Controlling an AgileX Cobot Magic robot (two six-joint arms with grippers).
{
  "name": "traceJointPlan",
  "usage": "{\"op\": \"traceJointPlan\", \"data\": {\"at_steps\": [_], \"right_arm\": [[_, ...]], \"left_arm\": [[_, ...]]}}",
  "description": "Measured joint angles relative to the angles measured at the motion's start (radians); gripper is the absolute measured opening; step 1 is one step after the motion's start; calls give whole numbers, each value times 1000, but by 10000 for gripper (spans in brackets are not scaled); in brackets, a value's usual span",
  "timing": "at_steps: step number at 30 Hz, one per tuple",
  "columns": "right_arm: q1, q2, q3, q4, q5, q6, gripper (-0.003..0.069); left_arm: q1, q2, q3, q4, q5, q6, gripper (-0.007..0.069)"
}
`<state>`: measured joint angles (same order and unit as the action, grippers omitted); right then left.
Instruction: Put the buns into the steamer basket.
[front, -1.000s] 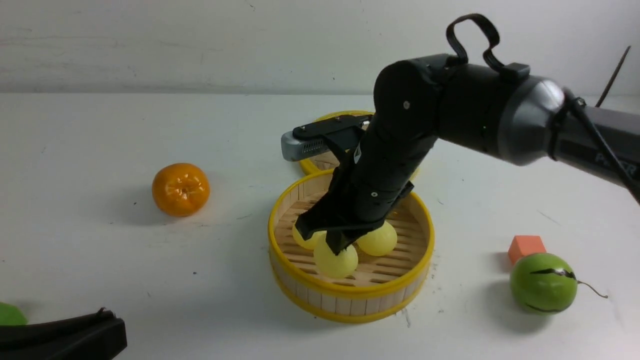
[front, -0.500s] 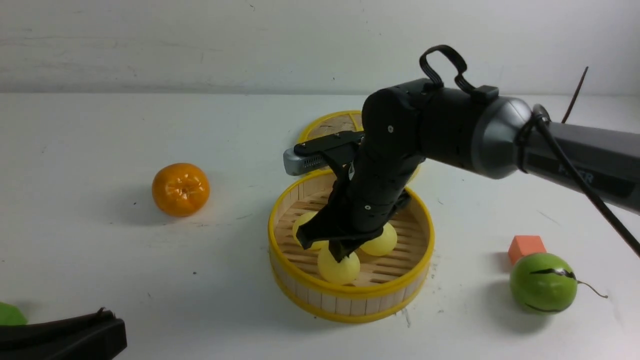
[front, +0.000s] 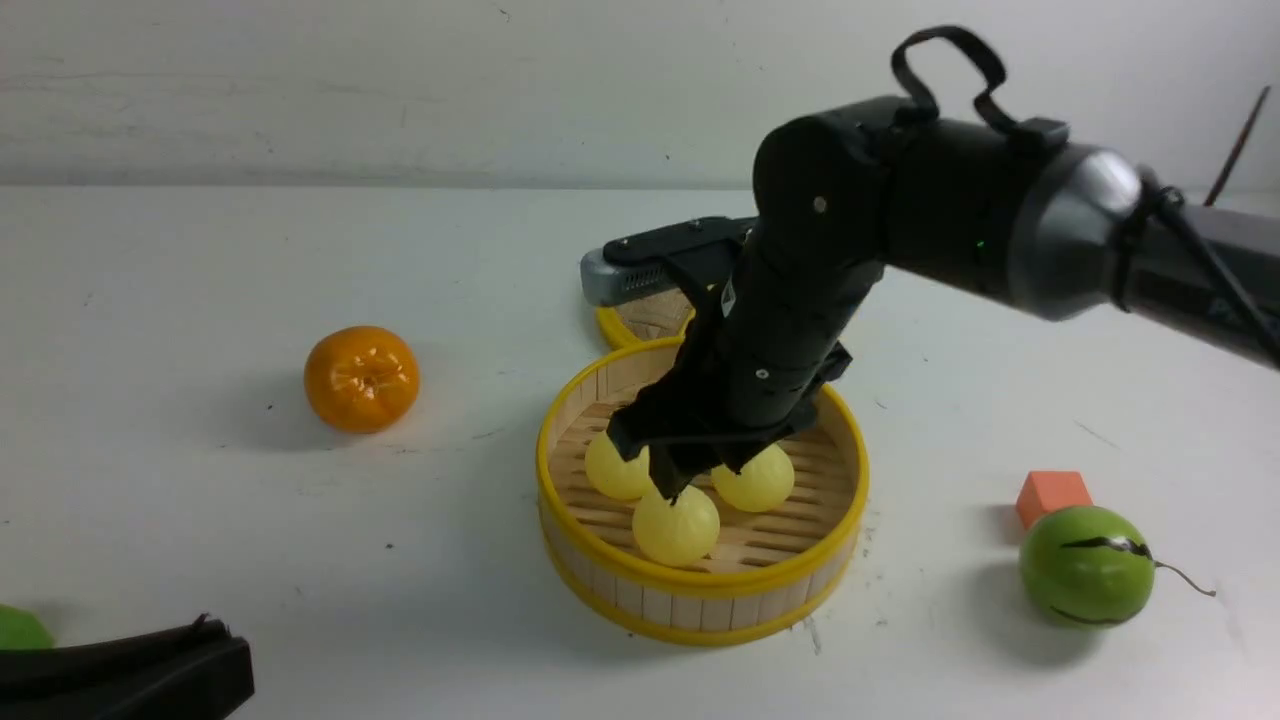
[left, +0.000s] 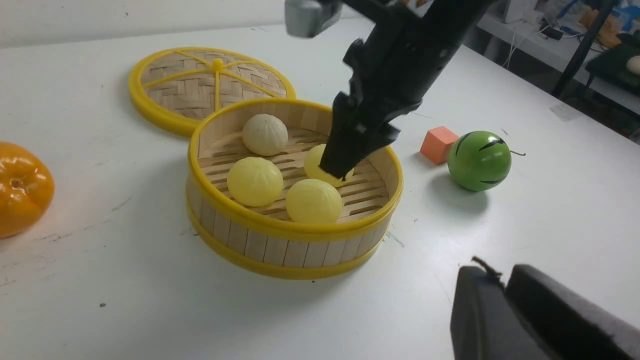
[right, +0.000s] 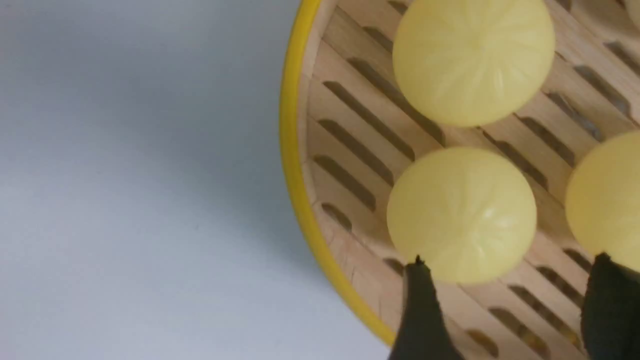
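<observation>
Raised and spread apart, the right gripper (front: 690, 478) is seen above released buns (left: 314, 200), judged light, smooth, best pinched mid-body.

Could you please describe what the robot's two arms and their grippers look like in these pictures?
The right arm is matte black with a silver-grey joint band, a looped black cable on top and a grey camera module at its wrist; the right gripper has slim black fingers. The left gripper shows only two blunt, matte black finger blocks.

The right arm (front: 1000, 230) reaches in from the right, its wrist bent steeply downward. The right pincer (front: 690, 480) points down, its 2 fingers parted and empty. The left pincer (left: 505, 310) is held high, nearly closed.
</observation>
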<state>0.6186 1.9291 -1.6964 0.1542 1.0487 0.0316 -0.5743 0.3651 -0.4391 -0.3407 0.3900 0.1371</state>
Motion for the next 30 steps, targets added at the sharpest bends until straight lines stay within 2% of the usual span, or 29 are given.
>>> {"op": "traceJointPlan", "data": {"at_steps": [2,3,5,7,8,9,10,12,18,22,30], "right_arm": [[0,-89,-1,-5,98,10,353],[0,-97,-1,-7,106,10,353],[0,-202,0,-14,168,14,238],[0,-247,11,-16,174,22,175],[0,-336,44,-19,175,38,92],[0,-347,56,-20,176,43,82],[4,-433,113,-29,179,69,15],[15,-522,183,-44,186,114,-13],[82,-859,500,-98,201,335,-6],[97,-1062,690,-113,175,431,-2],[98,-1366,951,-162,-60,455,2]], "left_arm": [[0,-3,0,0,0,0,68],[0,-3,0,0,0,0,66],[0,-32,0,-6,0,0,28],[0,-58,1,-9,1,0,2],[0,-125,1,-10,5,0,-13],[0,-125,1,-10,5,0,-13],[0,-202,7,-10,9,0,-13],[0,-268,24,-10,14,0,-13],[0,-376,124,-10,36,0,-13],[0,-377,147,-9,56,-3,-13],[0,-377,151,-9,95,-3,-13]]}}
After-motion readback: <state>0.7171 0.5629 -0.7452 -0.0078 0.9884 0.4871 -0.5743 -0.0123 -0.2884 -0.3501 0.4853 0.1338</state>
